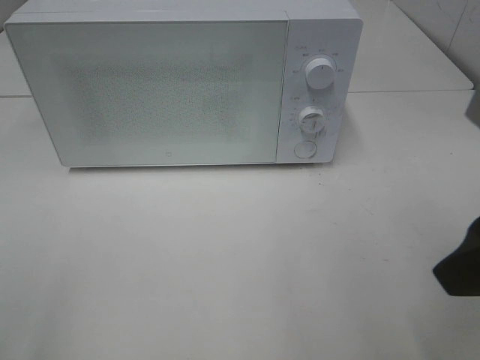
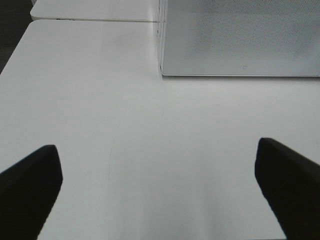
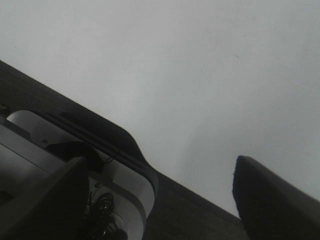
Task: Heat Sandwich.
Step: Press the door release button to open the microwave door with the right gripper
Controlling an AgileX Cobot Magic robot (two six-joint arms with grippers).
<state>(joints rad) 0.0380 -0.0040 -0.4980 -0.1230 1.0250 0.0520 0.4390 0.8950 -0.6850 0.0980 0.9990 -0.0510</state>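
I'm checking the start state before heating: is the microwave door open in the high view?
No, the microwave door sits shut, flush with the control panel beside it.

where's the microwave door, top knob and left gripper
microwave door [image 1: 150,90], high view, middle of the panel
top knob [image 1: 321,73], high view, its face
left gripper [image 2: 157,150], left wrist view, midway between fingertips

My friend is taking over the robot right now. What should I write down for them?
Left gripper: open, empty, above the table, facing the microwave.
Right gripper: open, empty, by the table's right edge.
Sandwich: not in any view; whether it is inside the microwave cannot be told.
Microwave door: shut.
Done: nothing that shows.
Left: find the sandwich, get it inside, shut the door, start heating.
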